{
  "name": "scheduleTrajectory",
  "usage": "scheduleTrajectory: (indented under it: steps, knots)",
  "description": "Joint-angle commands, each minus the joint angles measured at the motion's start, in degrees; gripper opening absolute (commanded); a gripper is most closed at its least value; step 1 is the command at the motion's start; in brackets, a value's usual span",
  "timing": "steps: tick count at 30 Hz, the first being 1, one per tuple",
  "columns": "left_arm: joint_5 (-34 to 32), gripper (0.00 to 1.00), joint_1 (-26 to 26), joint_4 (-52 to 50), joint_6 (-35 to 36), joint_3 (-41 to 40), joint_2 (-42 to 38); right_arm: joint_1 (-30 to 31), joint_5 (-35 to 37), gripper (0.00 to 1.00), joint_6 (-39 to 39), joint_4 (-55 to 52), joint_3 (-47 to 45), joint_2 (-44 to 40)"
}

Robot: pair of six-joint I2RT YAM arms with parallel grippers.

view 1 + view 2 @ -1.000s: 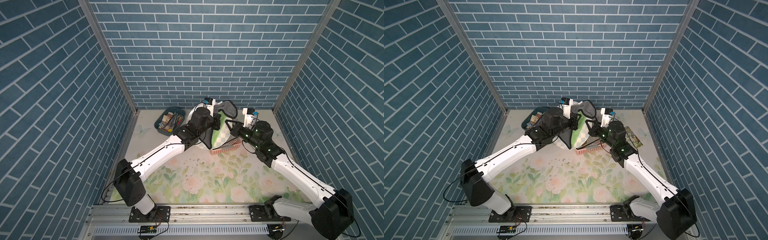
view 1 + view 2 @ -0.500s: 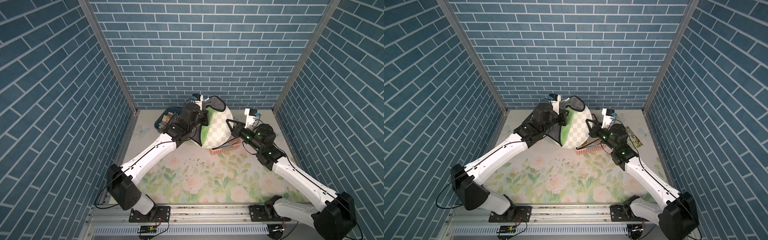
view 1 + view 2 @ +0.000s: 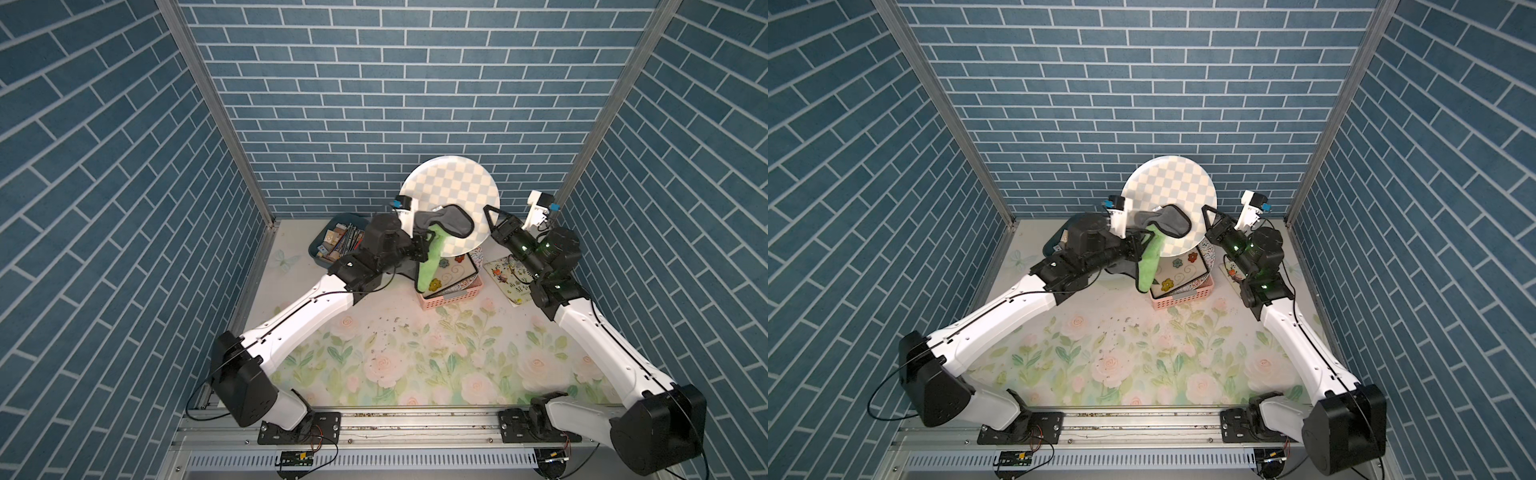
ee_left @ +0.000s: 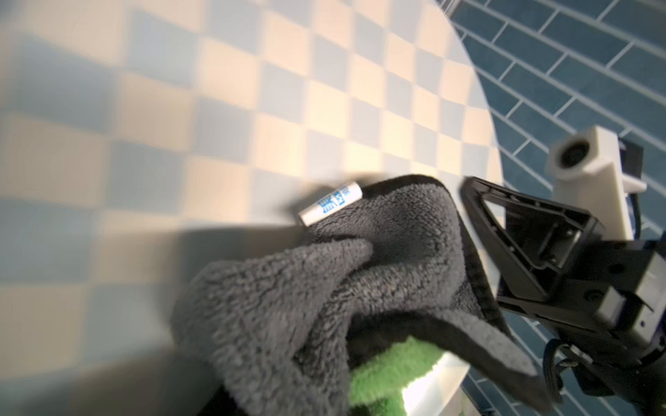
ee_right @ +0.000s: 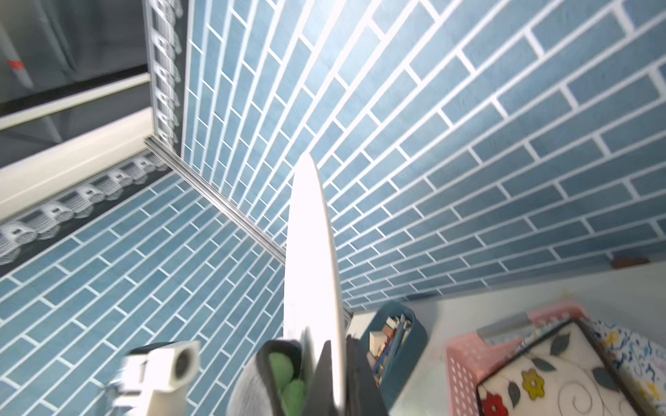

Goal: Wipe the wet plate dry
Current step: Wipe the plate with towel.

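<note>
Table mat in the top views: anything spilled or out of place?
Yes: small dark specks lie scattered over the floral mat, just in front of the pink basket. They look like loose crumbs or debris, not part of the print; what they are is too small to tell. Nothing else looks spilled.

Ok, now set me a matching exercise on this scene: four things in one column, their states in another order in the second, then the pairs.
Things:
1. checkered plate
2. cloth
3. pink basket
4. blue bin

States:
A. held by the left gripper, lying against the plate's face
B. on the table, full of small items
C. raised off the table, clamped at its rim by the right gripper
D. below the raised plate, holding a flowered dish

Pairs: 1-C, 2-A, 3-D, 4-B
</note>
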Motion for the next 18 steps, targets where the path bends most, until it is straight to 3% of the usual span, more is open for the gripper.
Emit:
scheduleTrajectory:
  steps: [1,4,9,15,18]
  knots:
    - [15.54,0.00,9.23,14.37,-16.52,-3.43,-4.45,0.12,-4.06,0.00,8.51,11.12,-1.54,-6.75]
    - [19.26,0.00,10.71,16.67,-19.21,0.34,-4.91,0.03,-6.00,0.00,12.42,16.78,-3.98,-7.79]
    - [24.52,0.00,10.59,32.21,-32.03,1.88,-3.39,0.10,-8.66,0.00,16.88,23.88,-3.65,-6.49]
    - [25.82,0.00,10.97,37.97,-35.70,3.33,-1.65,0.02,-9.96,0.00,20.34,31.12,-3.27,-4.70]
    - [25.87,0.00,14.07,38.23,-35.71,2.77,-3.22,-0.69,-8.01,0.00,20.14,31.64,-4.51,-7.08]
